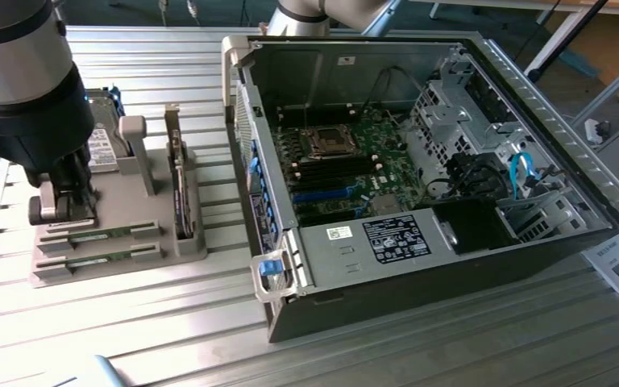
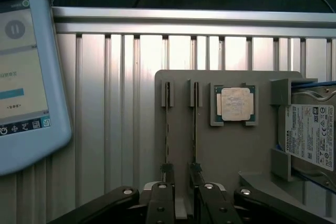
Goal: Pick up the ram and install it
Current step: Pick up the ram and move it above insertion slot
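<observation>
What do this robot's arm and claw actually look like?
The thick cylindrical arm is smooth silver-grey on top, with a wide matte black section below it. The black metal claw is built from flat hinged bars joined by round silver pins, narrowing to two slim dark tips.

Taking straight ahead of the gripper (image 2: 181, 181) as twelve o'clock, its fingers (image 2: 160, 203) are standing apart over a gray holder (image 2: 226, 150). Two sticks are standing on edge just either side of twelve: the first ram (image 2: 167, 129) and the second ram (image 2: 195, 129). A processor (image 2: 235, 103) is sitting at one o'clock, a hard drive (image 2: 310, 135) between two and three, and a tablet (image 2: 26, 72) at ten.
</observation>
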